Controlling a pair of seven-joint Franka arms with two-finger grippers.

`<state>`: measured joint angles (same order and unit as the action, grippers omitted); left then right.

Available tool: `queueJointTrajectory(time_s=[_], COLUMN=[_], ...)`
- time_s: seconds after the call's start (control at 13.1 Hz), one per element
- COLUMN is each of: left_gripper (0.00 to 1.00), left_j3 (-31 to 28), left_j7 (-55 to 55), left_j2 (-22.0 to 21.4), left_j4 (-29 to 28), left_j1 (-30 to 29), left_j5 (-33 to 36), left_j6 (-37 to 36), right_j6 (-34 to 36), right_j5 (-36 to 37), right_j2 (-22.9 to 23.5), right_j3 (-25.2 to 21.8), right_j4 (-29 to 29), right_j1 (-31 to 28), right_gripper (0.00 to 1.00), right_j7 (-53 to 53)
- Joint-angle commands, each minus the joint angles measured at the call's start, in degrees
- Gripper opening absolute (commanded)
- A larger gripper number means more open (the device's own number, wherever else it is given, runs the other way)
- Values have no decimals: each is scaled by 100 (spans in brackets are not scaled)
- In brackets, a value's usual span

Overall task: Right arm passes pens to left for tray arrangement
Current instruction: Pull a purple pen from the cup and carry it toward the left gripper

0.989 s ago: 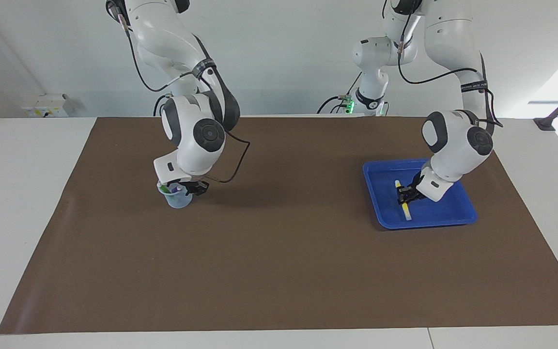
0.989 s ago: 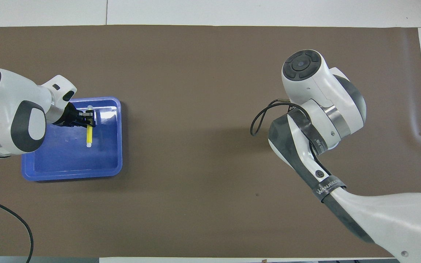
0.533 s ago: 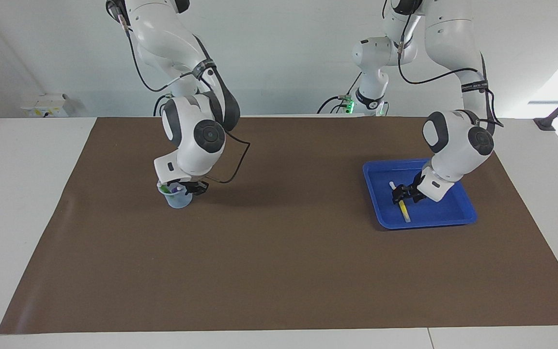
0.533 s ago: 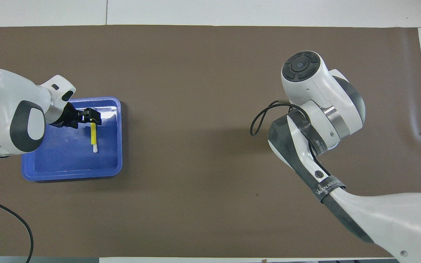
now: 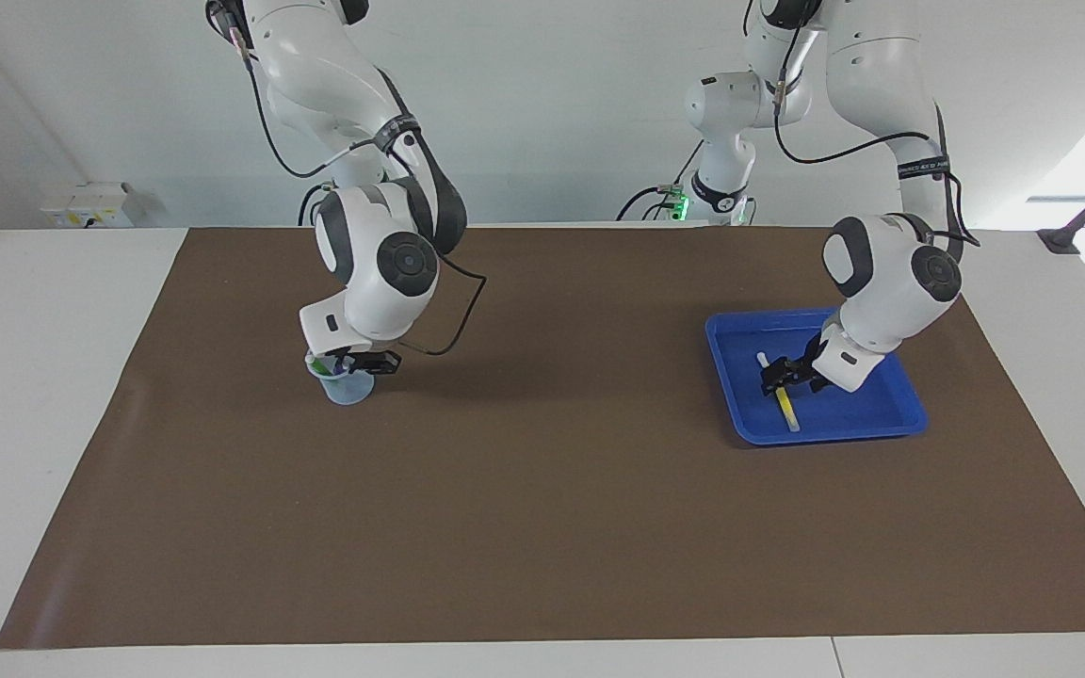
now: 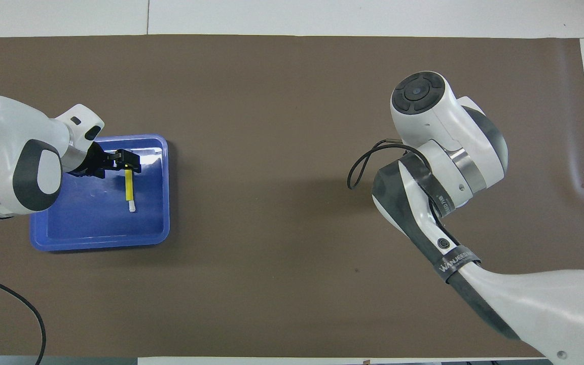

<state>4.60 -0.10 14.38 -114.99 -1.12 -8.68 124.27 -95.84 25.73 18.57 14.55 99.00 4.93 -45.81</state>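
The yellow pen (image 5: 787,407) lies flat in the blue tray (image 5: 891,414) at the left arm's end of the table. My left gripper (image 5: 776,375) is open just above one end of the pen, not holding it. In the overhead view the left gripper (image 6: 129,159) covers one end of the yellow pen (image 6: 129,185) in the tray (image 6: 84,228). My right gripper (image 5: 364,363) is at the rim of the small translucent cup (image 5: 345,388) at the right arm's end. The green pen (image 5: 315,362) stands in the cup. I cannot make out the purple pen. The overhead view hides the cup and the right gripper under the right arm.
A brown mat (image 5: 542,508) covers the table, with bare white table around it. A smaller white arm with a green light (image 5: 717,179) stands at the robots' edge. A black cable (image 6: 18,304) loops near the left arm's base.
The left gripper let go of the yellow pen and lifted a little; the pen shifted slightly and now rests in the tray. The right gripper stayed at the cup.
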Motion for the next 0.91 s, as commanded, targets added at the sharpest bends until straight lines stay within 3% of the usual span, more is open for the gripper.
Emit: queueJointTrajectory(time_s=[0.0, 0.46, 0.84], left_gripper=[100, 100, 100], left_j3=[-3, -29, -29], left_j7=[-34, -393, -1605], left_j2=[13, -136, -707], left_j4=[91, 934, 961], left_j1=[-29, -117, -64], left_j5=[42, -239, -380], left_j6=[-35, -1351, -1897], right_j6=[-67, -5, -5], right_j5=[55, -41, -1453], right_j2=[-231, -757, -803], right_j3=[75, 75, 75], right_j4=[198, 102, -635], right_j1=[-44, -80, -97], right_gripper=[0, 0, 0], right_j7=[-147, 2, -584])
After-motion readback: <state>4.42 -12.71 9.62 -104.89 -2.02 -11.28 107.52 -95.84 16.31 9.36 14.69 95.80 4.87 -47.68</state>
